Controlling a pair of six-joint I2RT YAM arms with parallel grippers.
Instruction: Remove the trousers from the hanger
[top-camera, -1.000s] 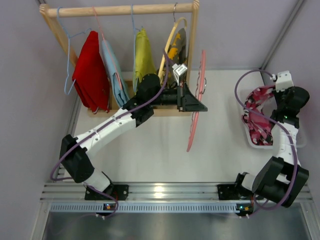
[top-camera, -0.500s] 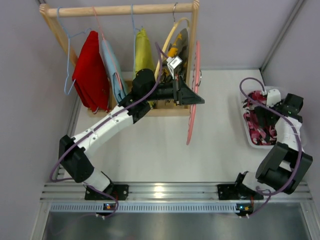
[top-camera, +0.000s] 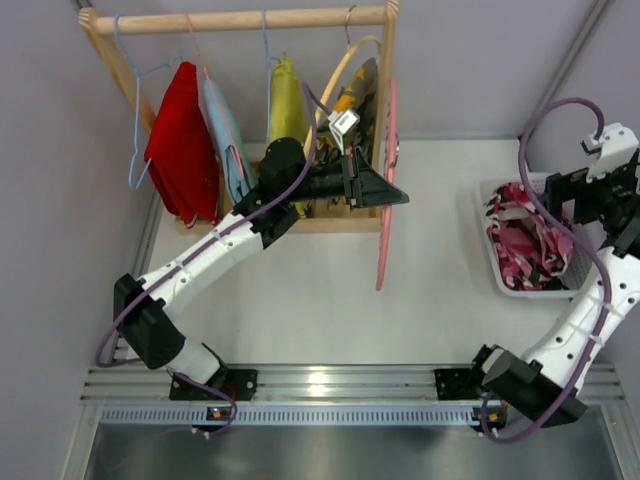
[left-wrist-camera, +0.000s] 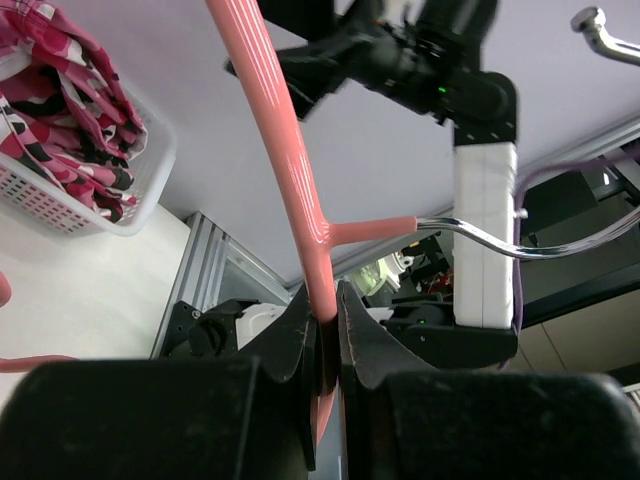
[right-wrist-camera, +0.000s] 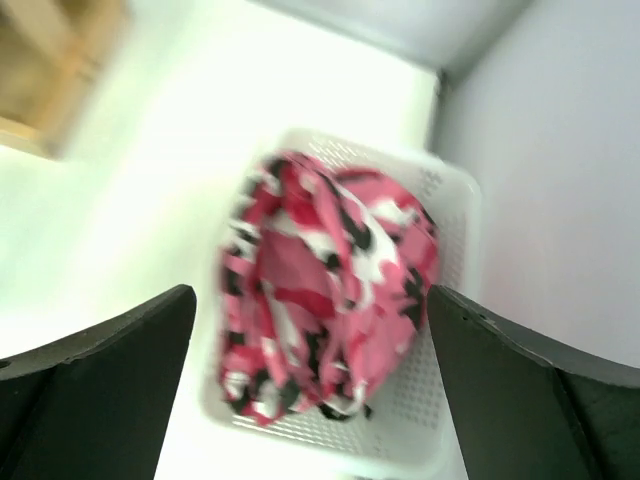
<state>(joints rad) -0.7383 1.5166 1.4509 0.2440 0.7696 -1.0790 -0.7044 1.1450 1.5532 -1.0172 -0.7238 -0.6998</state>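
Observation:
The pink patterned trousers (top-camera: 525, 242) lie bunched in the white basket (top-camera: 500, 280) at the right; the right wrist view has them (right-wrist-camera: 320, 290) straight below. My right gripper (top-camera: 585, 195) hangs above the basket, open and empty (right-wrist-camera: 308, 292). My left gripper (top-camera: 393, 196) is shut on the bare pink hanger (top-camera: 382, 250), which hangs upright beside the rack's right post. In the left wrist view, the jaws (left-wrist-camera: 328, 310) pinch the hanger's bar (left-wrist-camera: 290, 180). The camouflage trousers (top-camera: 352, 100) hang on a yellow hanger on the rack, partly hidden behind my left arm.
The wooden rack (top-camera: 240, 20) stands at the back left. It also carries a red pair (top-camera: 180, 140), a light-blue garment (top-camera: 225, 130) and an olive-yellow pair (top-camera: 287, 110). The walls run close behind the rack and beside the basket.
My right gripper opened, let the pink trousers drop into the basket, and rose up and away to the right. My left gripper shifted the pink hanger slightly toward the rack.

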